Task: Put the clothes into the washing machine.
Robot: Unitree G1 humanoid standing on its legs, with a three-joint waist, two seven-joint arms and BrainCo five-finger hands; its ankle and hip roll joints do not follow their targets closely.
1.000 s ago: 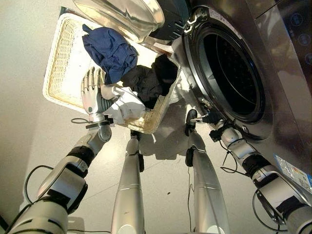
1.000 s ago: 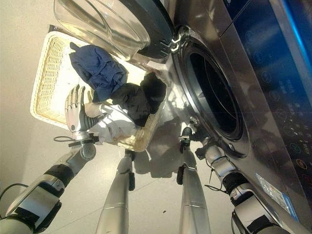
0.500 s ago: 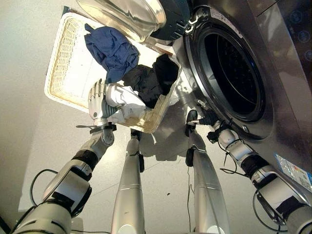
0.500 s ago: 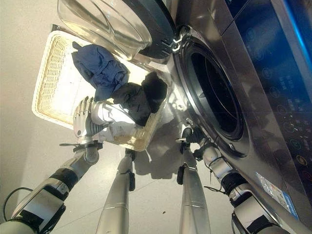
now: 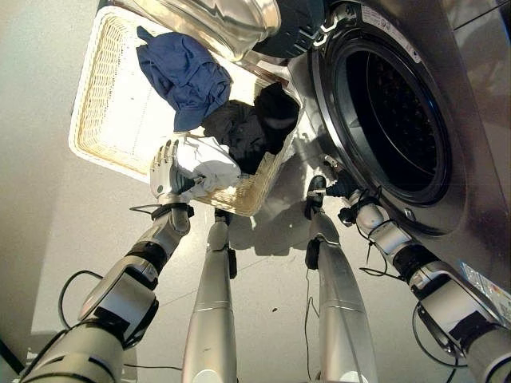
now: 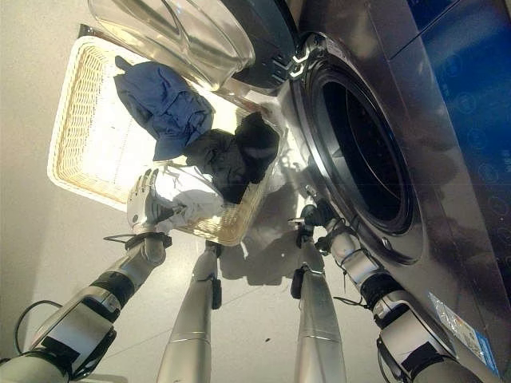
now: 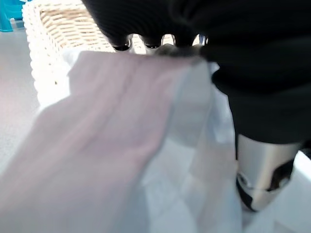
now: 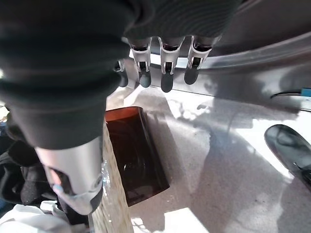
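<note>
The wicker laundry basket [image 5: 108,120] sits on the pale floor [image 5: 40,223] just beside the washing machine [image 5: 479,159], whose round drum opening [image 5: 391,120] stands open with the glass door [image 5: 215,20] swung out over the basket's far edge. Inside the basket lie three pieces of clothing: a blue garment [image 5: 184,72] towards the far side, a black garment [image 5: 251,128] bunched against the wall nearest the machine, and a white garment [image 5: 209,163] at the near corner. The left hand [image 5: 165,171] is down at that near corner with its fingers spread against the white garment, not gripping it; the cloth is bunched right up against the palm in the left wrist view [image 7: 121,145]. The right hand [image 5: 334,189] hangs low in front of the machine, below the drum opening, fingers loosely straight and holding nothing [image 8: 165,68].
</note>
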